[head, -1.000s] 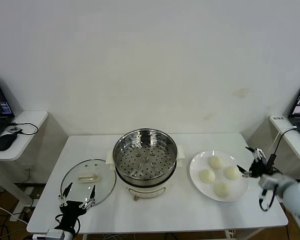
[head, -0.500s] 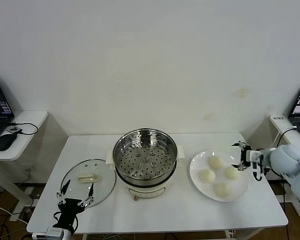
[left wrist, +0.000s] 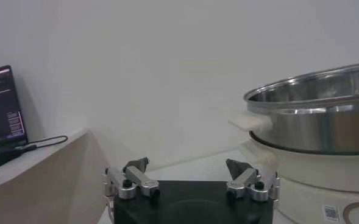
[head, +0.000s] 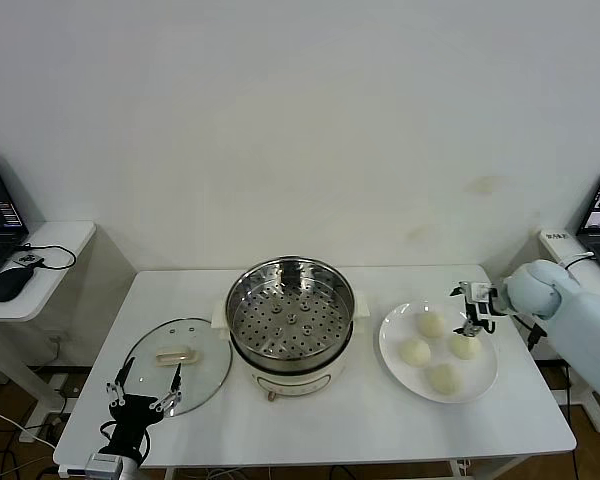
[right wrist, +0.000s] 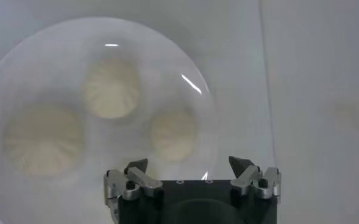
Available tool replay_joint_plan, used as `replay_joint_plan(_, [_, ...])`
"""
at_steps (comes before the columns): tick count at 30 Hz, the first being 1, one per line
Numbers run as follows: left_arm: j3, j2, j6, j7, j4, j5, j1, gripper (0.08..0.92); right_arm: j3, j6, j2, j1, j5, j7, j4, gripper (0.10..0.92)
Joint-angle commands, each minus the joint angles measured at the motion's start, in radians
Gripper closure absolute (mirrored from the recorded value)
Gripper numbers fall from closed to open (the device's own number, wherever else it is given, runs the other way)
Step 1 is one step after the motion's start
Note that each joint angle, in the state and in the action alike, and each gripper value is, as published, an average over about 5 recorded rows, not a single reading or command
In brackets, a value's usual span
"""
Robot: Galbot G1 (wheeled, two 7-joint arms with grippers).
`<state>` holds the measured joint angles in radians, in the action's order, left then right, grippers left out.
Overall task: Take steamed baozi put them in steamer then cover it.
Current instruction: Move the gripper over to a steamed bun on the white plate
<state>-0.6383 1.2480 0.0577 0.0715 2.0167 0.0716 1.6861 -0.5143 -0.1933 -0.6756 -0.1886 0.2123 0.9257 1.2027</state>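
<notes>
The right claw [head: 471, 308] hangs spread wide and empty over the far right side of the plate [head: 392, 352], fingers pointing down. Right under it sits one baozi [head: 464, 346]; three more lie on the plate nearer the steamer [head: 291, 315], which stands uncovered well off to its left at the middle of the table [head: 360, 425]. The left claw [head: 140, 392] waits well above the table's near left edge, also spread and empty. Just beyond it the cover [head: 176, 356] lies flat, touching nothing but the table, beside the steamer.
</notes>
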Motion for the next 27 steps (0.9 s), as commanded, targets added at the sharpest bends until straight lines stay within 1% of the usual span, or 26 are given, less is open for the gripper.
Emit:
replay_joint_plan(1, [-0.001,-0.002,0.001,0.000,0.000,-0.006,0.001,0.177,-0.083,0.023,-0.083,0.058,0.014,0.020,-0.124,0.203])
replay_joint_plan(9, [-0.002,-0.014,0.001,-0.001,0.005,-0.006,0.003,0.177,-0.068,0.038,-0.124,0.046,0.048,0.016,-0.199,0.203])
replay_joint_plan(27, [-0.011,-0.024,0.015,0.001,-0.006,-0.008,-0.003,0.177,-0.071,0.040,-0.199,0.067,0.063,0.034,-0.300,0.205])
